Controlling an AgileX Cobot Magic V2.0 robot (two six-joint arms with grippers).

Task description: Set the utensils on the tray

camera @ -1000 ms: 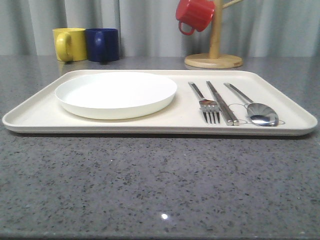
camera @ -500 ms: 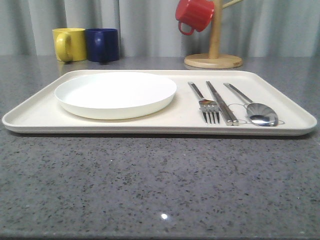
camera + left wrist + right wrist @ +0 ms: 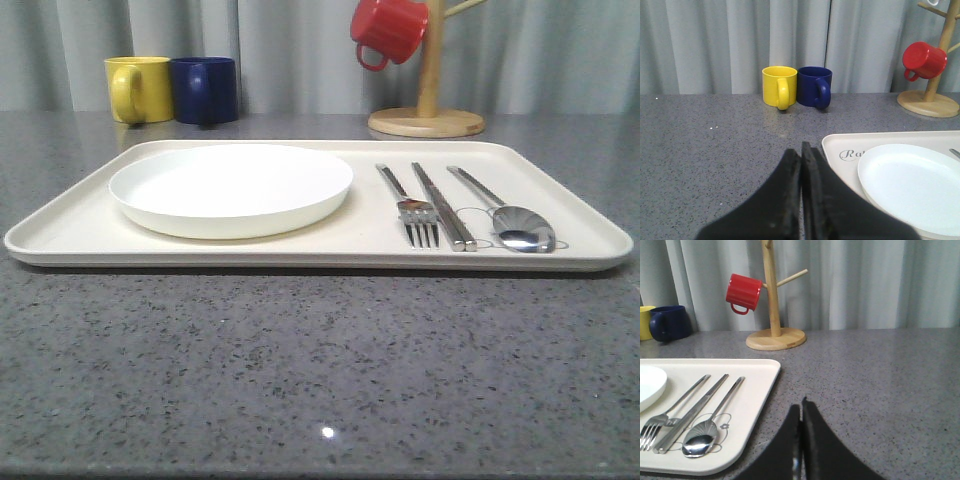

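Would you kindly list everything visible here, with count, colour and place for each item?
tray: one, cream, on the grey table, holding the plate and cutlery
plate: one, white, on the tray's left part
fork: one, silver, on the tray right of the plate
chopsticks: one pair, silver, between fork and spoon
spoon: one, silver, rightmost of the cutlery
yellow mug: one, behind the tray at far left
blue mug: one, dark blue, right beside the yellow mug
red mug: one, hanging on the mug tree
mug tree: one, light wood, behind the tray
table: one, speckled grey
left end effector: black, shut, empty
right end effector: black, shut, empty
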